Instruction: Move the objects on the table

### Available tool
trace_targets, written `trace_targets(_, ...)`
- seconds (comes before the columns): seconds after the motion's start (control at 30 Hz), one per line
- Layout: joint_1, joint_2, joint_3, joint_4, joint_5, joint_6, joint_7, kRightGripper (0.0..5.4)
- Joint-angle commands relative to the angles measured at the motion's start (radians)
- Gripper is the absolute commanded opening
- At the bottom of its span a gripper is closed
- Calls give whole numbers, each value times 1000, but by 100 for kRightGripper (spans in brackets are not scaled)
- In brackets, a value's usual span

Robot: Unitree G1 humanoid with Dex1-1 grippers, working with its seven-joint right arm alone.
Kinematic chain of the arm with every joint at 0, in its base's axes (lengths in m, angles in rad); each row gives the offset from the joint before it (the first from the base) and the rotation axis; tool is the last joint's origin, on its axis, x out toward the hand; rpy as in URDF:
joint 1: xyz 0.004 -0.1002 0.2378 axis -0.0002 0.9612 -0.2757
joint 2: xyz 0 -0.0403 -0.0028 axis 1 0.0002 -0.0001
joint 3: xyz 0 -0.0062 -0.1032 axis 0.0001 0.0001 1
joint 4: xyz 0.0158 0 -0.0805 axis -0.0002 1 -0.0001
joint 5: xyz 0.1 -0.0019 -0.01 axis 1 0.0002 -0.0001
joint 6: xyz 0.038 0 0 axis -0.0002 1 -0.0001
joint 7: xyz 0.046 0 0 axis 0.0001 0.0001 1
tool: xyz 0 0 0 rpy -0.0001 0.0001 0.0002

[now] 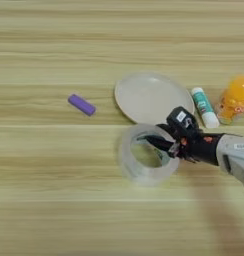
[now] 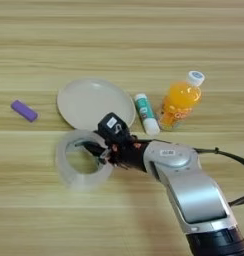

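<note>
The right claw (image 2: 96,147) reaches into the clear tape roll (image 2: 83,160) at 9 o'clock, its black fingers clamped over the roll's right wall. Beyond lie the beige plate (image 2: 94,102), glue stick (image 2: 145,114) and juice bottle (image 2: 180,101); the purple block (image 1: 82,104) sits on the bench (image 2: 122,40) at 10 o'clock.

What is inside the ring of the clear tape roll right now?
Inside the tape roll, bare table shows through the hole, and the right gripper reaches over its right wall into the ring. The wood under the fingertips is bare.
</note>
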Motion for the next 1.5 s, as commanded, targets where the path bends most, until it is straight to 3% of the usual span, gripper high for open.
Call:
trace_targets(0.03, -121, -24, -77, -64, 33, -24, -32, 147)
trace_targets(0.4, -242, -25, -130, 13, 57, -28, -58, 147)
trace_targets(0.63, -419, -4, -146, 242, 50, -59, -99, 147)
trace_targets(0.8, -563, 17, -140, 517, 19, -144, -134, 146)
trace_targets(0.97, -655, 54, -112, 724, -21, -240, -160, 146)
trace_targets(1.37, -794, 116, -82, 1112, -104, -455, -217, 146)
trace_targets(1.5, -804, 123, -68, 1172, -123, -481, -207, 146)
